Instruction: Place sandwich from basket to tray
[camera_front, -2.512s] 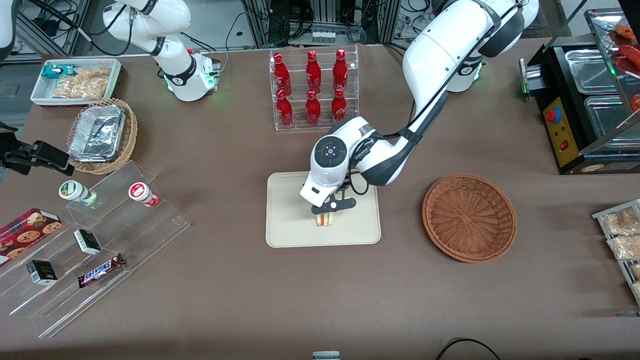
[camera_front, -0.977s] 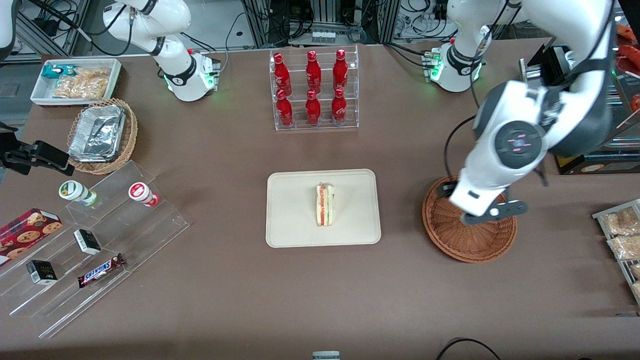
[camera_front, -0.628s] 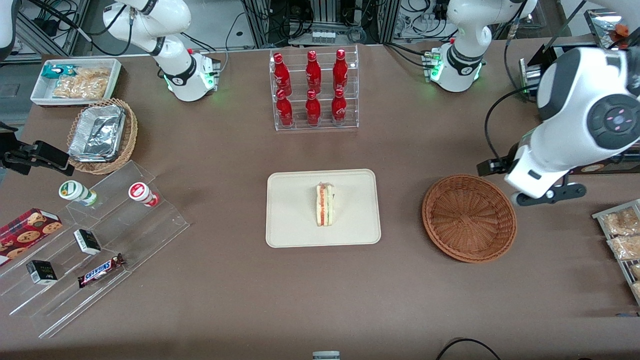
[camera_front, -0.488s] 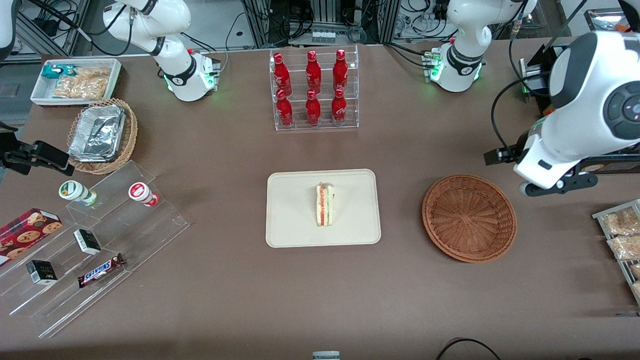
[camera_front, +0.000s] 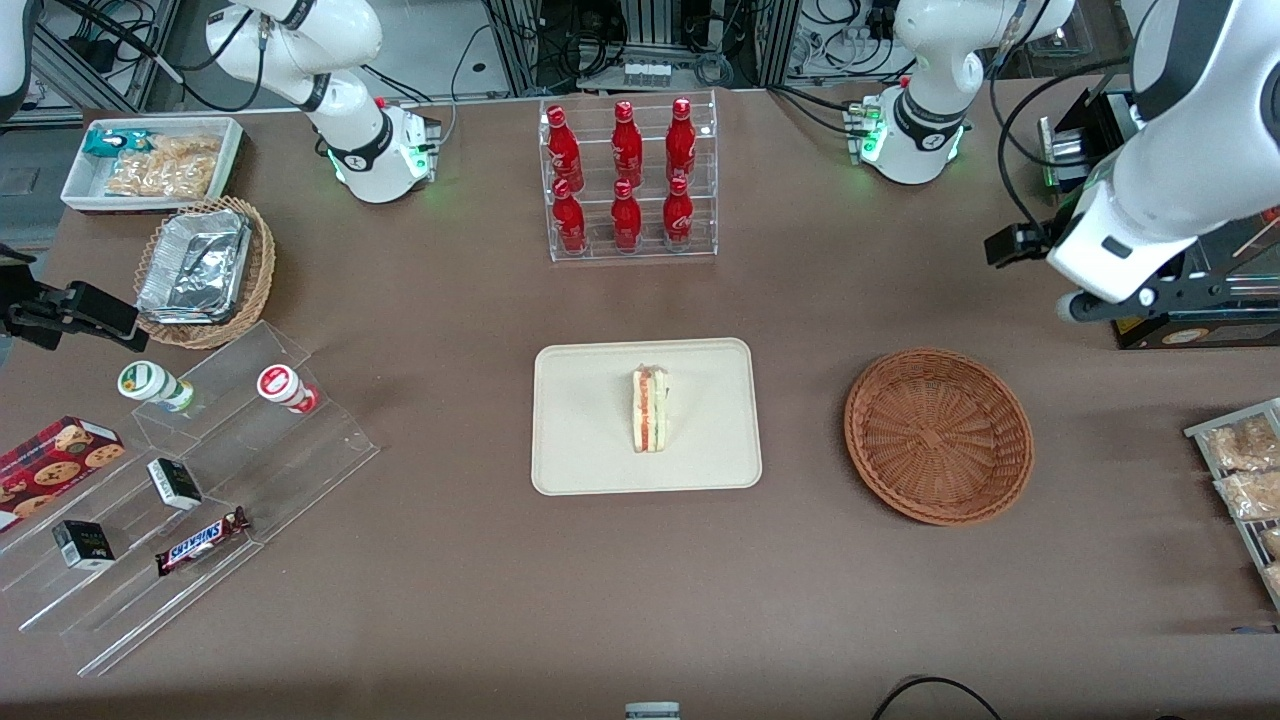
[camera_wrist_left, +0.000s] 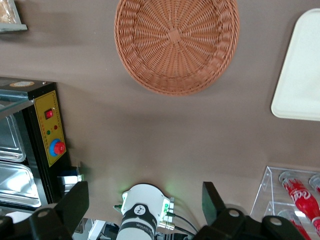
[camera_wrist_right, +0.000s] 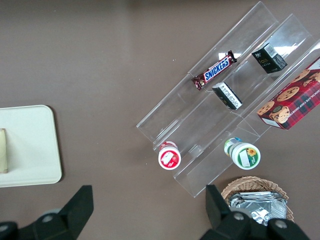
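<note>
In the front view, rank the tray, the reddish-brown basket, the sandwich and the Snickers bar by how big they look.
1. tray, largest.
2. basket, slightly smaller.
3 and 4. sandwich and Snickers bar: far smaller, too alike to rank.

The gripper is raised toward the working arm's end of the table, open and empty.

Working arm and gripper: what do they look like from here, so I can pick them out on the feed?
The working arm has glossy white shells with dark grey joint sections and a black cable looping off it. Its gripper, raised near the black machine with the yellow panel, has black fingers, spread open.
</note>
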